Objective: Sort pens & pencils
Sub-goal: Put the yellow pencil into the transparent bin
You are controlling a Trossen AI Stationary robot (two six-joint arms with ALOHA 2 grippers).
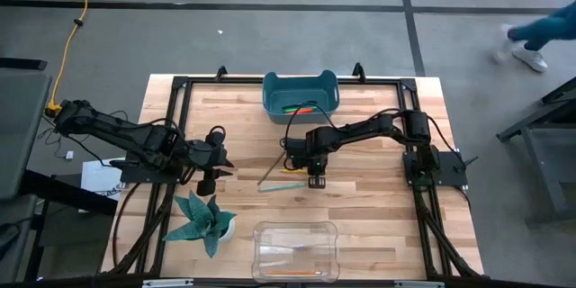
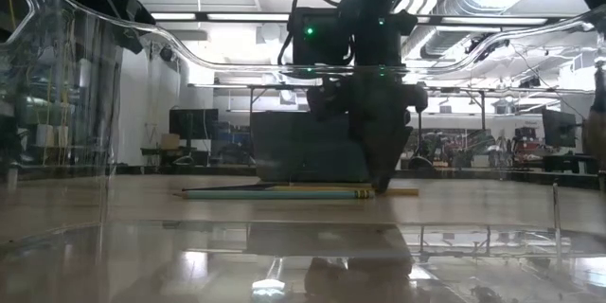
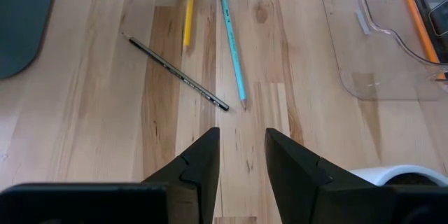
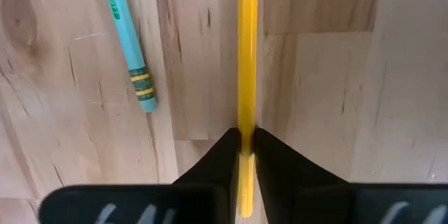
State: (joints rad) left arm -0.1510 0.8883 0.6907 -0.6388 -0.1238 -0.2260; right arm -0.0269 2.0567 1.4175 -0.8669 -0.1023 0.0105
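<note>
Even overhead light, backlit low view, glossy tabletop glare

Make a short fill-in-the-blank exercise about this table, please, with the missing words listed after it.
1. The right pincer has closed its fingers on the ____ pencil.
2. The teal pencil lies flat on the ____, beside the yellow one.
3. The left pincer is open and holds ____.
4. The orange pencil lies inside the ____ plastic bin.

Missing words: yellow; table; nothing; clear
</note>
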